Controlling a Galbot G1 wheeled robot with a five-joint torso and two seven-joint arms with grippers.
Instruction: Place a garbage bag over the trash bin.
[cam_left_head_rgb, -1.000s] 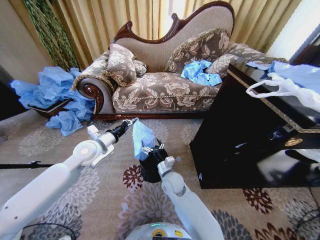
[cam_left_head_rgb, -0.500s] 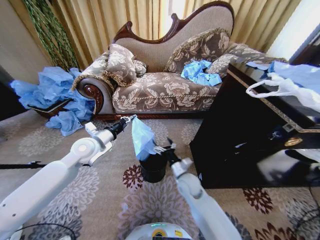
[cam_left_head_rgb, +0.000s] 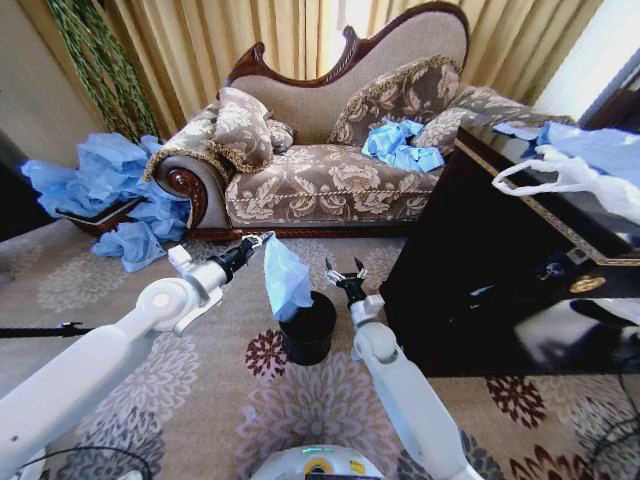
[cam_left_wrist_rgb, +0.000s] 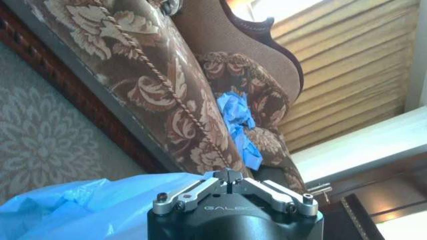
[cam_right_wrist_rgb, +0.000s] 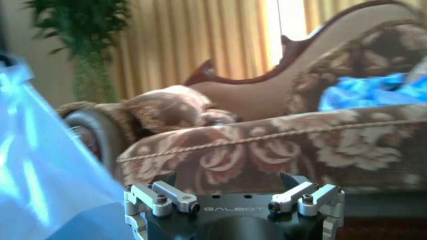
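Nearest, the black trash bin (cam_left_head_rgb: 307, 328) stands on the carpet, the light blue garbage bag (cam_left_head_rgb: 285, 278) hanging into its mouth. Clamped on the bag's top, the left gripper (cam_left_head_rgb: 262, 239) holds it up; just beside, the right gripper (cam_left_head_rgb: 344, 273) hovers, fingers apart, seemingly ready to spread it.

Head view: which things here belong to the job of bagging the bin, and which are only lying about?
Belong to the job:
garbage bag, held by the left gripper
trash bin
right gripper, open beside the bin

Only lying about:
pile of blue bags by the sofa
blue bags on the sofa
white plastic bag
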